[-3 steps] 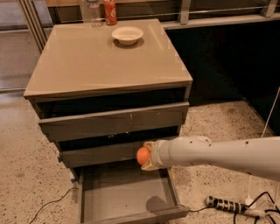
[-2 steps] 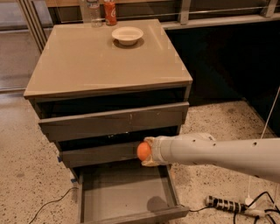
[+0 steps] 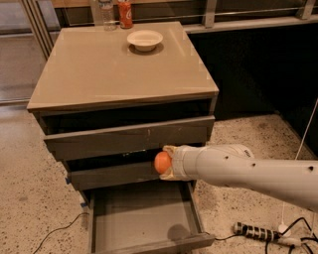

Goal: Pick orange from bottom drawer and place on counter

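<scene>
The orange (image 3: 162, 162) is held in my gripper (image 3: 166, 162), which reaches in from the right on a white arm. It hangs in front of the middle drawer, above the bottom drawer (image 3: 144, 218). That drawer is pulled out, and its flat grey floor shows nothing on it. The fingers close around the orange. The glossy beige counter (image 3: 109, 64) tops the cabinet, well above the gripper.
A white bowl (image 3: 144, 39), a red soda can (image 3: 125, 13) and a clear bottle (image 3: 106, 10) stand at the counter's back. The two upper drawers stand slightly open. A power strip (image 3: 256, 232) and cables lie on the speckled floor at the right.
The gripper with the orange has risen slightly and stayed in front of the middle drawer. The drawers have not moved.
</scene>
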Controlling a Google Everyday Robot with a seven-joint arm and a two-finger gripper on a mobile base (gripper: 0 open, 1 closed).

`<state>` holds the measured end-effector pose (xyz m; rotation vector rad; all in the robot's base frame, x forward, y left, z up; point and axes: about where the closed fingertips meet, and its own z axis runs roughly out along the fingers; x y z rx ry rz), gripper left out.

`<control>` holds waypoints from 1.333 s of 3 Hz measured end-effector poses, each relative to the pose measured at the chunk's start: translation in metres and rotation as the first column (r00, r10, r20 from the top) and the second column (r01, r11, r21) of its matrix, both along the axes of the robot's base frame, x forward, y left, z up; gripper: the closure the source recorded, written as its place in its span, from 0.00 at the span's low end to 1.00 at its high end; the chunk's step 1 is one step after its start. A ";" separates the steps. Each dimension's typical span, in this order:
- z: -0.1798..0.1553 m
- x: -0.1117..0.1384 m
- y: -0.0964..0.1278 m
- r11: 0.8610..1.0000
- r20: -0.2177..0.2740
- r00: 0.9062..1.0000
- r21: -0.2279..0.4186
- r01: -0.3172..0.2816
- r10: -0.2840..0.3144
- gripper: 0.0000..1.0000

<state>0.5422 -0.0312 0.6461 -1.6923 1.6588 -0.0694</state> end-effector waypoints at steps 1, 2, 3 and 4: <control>0.013 0.003 0.001 1.000 0.021 1.000 -0.002 0.001 -0.001 1.00; 0.071 0.001 0.005 1.000 0.125 0.992 -0.011 -0.002 0.004 1.00; 0.119 -0.005 0.008 1.000 0.211 0.978 -0.020 -0.003 0.007 1.00; 0.141 0.005 0.003 1.000 0.244 0.970 -0.021 0.014 -0.009 1.00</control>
